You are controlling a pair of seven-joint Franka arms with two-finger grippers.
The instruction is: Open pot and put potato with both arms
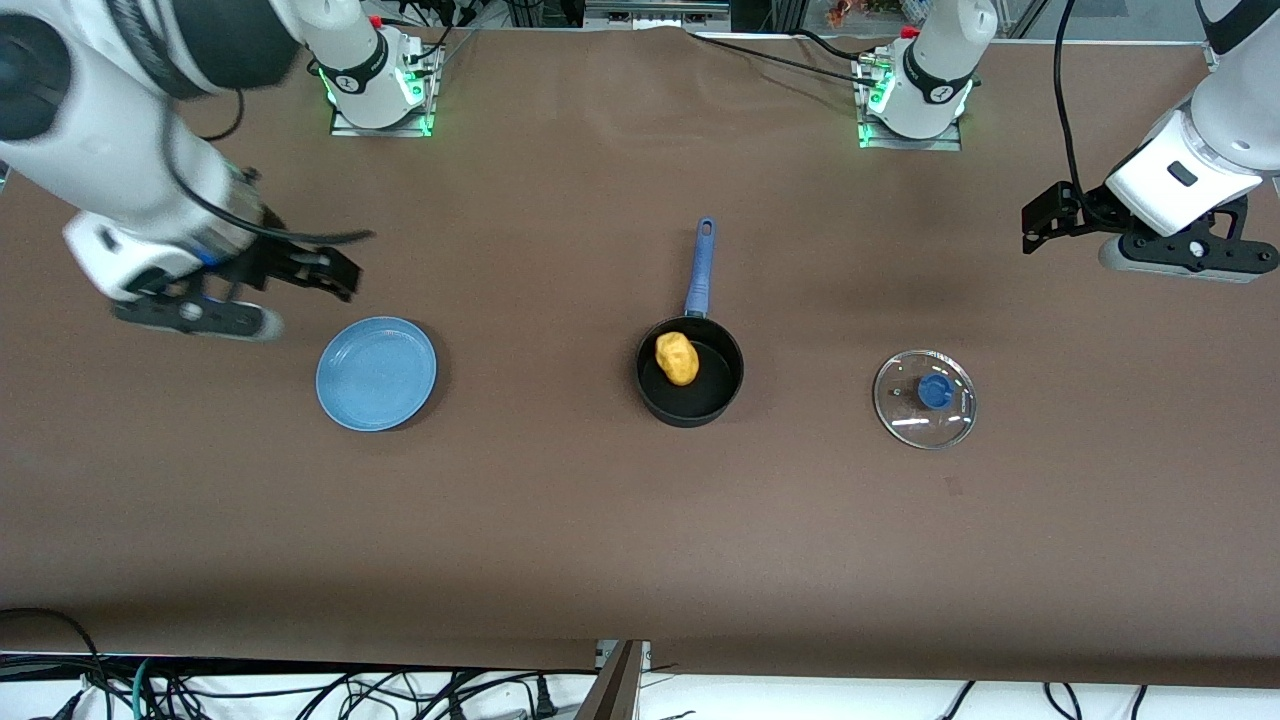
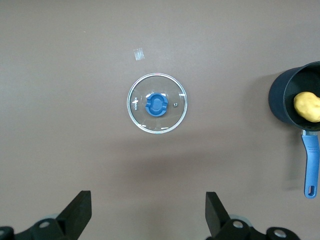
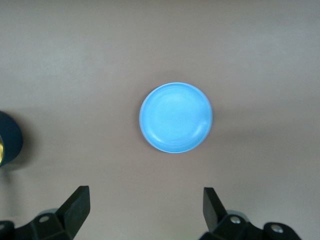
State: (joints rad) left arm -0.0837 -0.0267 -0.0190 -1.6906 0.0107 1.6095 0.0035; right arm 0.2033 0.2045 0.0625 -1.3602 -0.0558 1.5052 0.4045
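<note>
Potato (image 1: 677,358) sits in pot (image 1: 690,383), mid-table; lid (image 1: 925,399) off, flat on table toward left arm's end. Left gripper (image 2: 148,212) fingers wide apart, empty, raised near lid. Right gripper (image 3: 146,210) wide apart, empty, raised beside blue plate (image 1: 376,373).

The front view looks down from high, facing the robots. Each wrist view looks straight down; both share the pot (image 1: 690,382).

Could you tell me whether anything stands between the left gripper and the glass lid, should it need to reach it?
Nothing visible does. The left gripper hangs open above bare table, and the glass lid lies flat on the cloth, apart from the pot, which already holds the potato. The right gripper is open near the plate.
</note>
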